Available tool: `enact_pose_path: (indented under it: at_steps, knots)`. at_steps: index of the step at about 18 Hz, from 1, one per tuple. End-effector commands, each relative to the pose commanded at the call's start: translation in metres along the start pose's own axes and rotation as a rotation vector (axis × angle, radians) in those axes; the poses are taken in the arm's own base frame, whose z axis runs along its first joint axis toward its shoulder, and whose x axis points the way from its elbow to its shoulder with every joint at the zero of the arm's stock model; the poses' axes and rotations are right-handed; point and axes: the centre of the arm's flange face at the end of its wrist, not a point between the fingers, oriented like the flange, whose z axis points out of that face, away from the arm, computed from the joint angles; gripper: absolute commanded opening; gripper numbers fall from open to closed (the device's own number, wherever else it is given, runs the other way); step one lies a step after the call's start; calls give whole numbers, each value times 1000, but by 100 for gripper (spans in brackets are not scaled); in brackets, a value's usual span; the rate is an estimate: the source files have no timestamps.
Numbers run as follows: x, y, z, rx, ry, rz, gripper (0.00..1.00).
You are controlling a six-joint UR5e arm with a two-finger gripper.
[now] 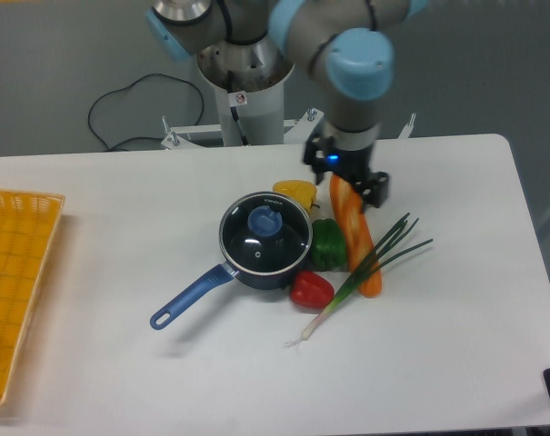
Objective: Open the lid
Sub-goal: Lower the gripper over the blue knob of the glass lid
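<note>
We have only the one fixed view to go through. In it, the lid [265, 239] sits flat and closed on the dark blue saucepan [256, 263], its light-blue knob [264, 220] at the centre of the glass. We take the saucepan as our landmark. Its long handle runs down and to the left across the white counter [456, 327]. Touching its far rim is a yellow pepper [295, 193]; a green pepper [326, 244] presses against its right side, and a red pepper [312, 290] lies at its lower right. Just beyond the green pepper we see a toy baguette [355, 231] with a spring onion [365, 268] laid across it. Well to the left of the saucepan is a yellow basket [15, 272].

Our pincer [347, 179] hangs to the upper right of the saucepan, over the top end of the baguette, holding nothing; its fingers look spread, with a gap showing between them.

We judge the task barely begun: nothing is lifted, and reaching the knob, gripping it and raising the lid all remain.
</note>
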Motion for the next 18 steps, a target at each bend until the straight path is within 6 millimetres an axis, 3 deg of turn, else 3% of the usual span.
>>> enact_pose_path:
  at_steps: [4, 8, 11, 18]
  knots:
    - [23, -7, 16, -12, 34, 19, 99]
    - [31, -6, 29, -14, 62, 19, 99]
    - [44, -7, 30, 56, 40, -29, 99]
    - [52, -12, 32, 61, 15, -47, 99]
